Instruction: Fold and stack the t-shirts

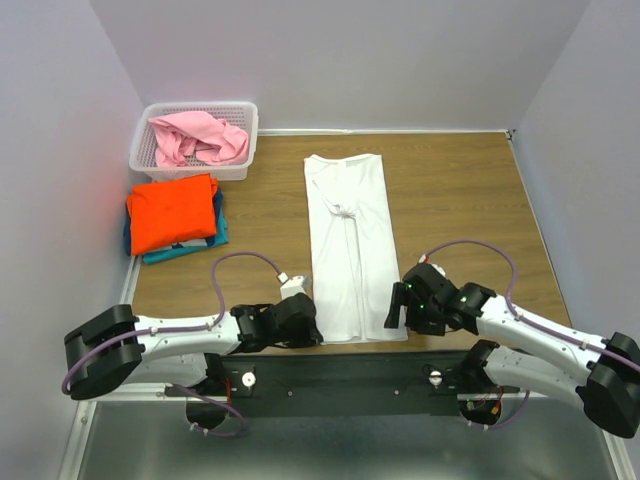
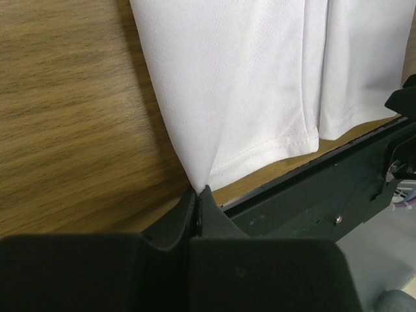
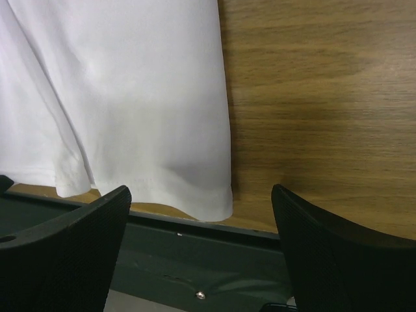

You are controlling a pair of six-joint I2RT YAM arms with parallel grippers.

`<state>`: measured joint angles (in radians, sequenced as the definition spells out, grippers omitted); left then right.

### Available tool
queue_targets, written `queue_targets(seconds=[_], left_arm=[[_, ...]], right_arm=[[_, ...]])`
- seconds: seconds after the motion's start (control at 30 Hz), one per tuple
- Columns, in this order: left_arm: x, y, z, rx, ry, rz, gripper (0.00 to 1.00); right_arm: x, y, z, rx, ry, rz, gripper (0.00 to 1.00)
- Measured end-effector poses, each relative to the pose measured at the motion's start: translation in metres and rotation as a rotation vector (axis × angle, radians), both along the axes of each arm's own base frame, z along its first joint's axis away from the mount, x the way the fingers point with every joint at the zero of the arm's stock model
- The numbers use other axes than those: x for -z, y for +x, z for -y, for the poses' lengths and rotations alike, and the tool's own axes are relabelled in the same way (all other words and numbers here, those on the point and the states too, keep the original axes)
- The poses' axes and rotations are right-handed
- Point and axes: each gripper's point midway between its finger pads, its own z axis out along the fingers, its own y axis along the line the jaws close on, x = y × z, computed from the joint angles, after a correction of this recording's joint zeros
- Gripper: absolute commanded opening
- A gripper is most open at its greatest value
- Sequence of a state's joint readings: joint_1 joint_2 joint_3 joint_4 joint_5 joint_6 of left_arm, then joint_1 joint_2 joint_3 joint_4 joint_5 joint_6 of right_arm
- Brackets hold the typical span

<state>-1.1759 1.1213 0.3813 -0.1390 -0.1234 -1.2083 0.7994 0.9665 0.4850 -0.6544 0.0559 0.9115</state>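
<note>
The white shirt (image 1: 348, 240), folded into a long narrow strip, lies centred on the tabletop (image 1: 460, 200), hem at its near edge. The left tool (image 2: 198, 195) pinches its near-left hem corner; the right tool (image 3: 200, 195) gapes wide by the near-right corner.

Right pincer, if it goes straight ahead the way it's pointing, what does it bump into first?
Probably the white t-shirt: its near corner lies just ahead, between the fingers of the open right pincer. The table is right under it, though depth is hard to judge.
</note>
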Motion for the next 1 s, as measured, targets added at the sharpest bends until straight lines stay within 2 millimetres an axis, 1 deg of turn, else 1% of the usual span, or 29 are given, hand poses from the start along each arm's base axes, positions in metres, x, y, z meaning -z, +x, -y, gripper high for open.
queue_targets(seconds=[0.1,0.13,0.17,0.2,0.3,0.43,0.5,0.53,0.6,0.63,0.67,0.7,0.73,0.83,0.93,1.0], left_arm=[[0.001,0.000,-0.001,0.000,0.000,0.000,0.00],[0.001,0.000,-0.002,0.000,0.001,0.000,0.00],[0.002,-0.001,-0.002,-0.001,0.003,-0.001,0.00],[0.002,-0.001,-0.002,-0.001,0.004,-0.001,0.00],[0.003,-0.001,-0.003,-0.001,0.005,-0.002,0.00],[0.003,-0.001,-0.003,-0.001,0.005,-0.002,0.00],[0.003,-0.001,-0.003,-0.001,0.005,-0.002,0.00],[0.003,-0.001,-0.003,-0.001,0.005,-0.002,0.00],[0.004,-0.002,-0.004,-0.001,0.007,-0.003,0.00],[0.005,-0.002,-0.004,-0.001,0.009,-0.004,0.00],[0.005,-0.002,-0.005,-0.001,0.009,-0.004,0.00],[0.005,-0.002,-0.005,-0.001,0.009,-0.004,0.00],[0.005,-0.002,-0.004,-0.001,0.009,-0.004,0.00],[0.005,-0.002,-0.004,-0.001,0.008,-0.004,0.00],[0.004,-0.001,-0.003,-0.001,0.003,-0.001,0.00],[0.004,-0.001,-0.003,0.000,0.003,0.000,0.00]], right_arm=[[0.002,-0.004,0.000,0.002,0.007,-0.020,0.81],[0.002,-0.005,-0.001,0.000,0.009,-0.024,0.76],[0.003,-0.006,-0.001,0.000,0.010,-0.029,0.73],[0.004,-0.007,0.000,0.002,0.012,-0.034,0.66],[0.007,-0.010,0.001,0.008,0.012,-0.047,0.63],[0.012,-0.014,0.003,0.013,0.006,-0.065,0.50],[0.013,-0.017,0.004,0.015,0.007,-0.074,0.49],[0.014,-0.018,0.004,0.014,0.008,-0.081,0.43],[0.015,-0.019,0.003,0.014,0.016,-0.087,0.39],[0.015,-0.021,0.002,0.011,0.022,-0.093,0.32],[0.016,-0.022,0.002,0.010,0.026,-0.100,0.30],[0.017,-0.023,0.001,0.011,0.028,-0.102,0.23],[0.017,-0.023,0.001,0.011,0.029,-0.103,0.19],[0.018,-0.024,0.001,0.011,0.031,-0.108,0.11],[0.017,-0.023,0.000,0.007,0.035,-0.101,0.08],[0.015,-0.020,0.001,0.008,0.034,-0.081,0.07]])
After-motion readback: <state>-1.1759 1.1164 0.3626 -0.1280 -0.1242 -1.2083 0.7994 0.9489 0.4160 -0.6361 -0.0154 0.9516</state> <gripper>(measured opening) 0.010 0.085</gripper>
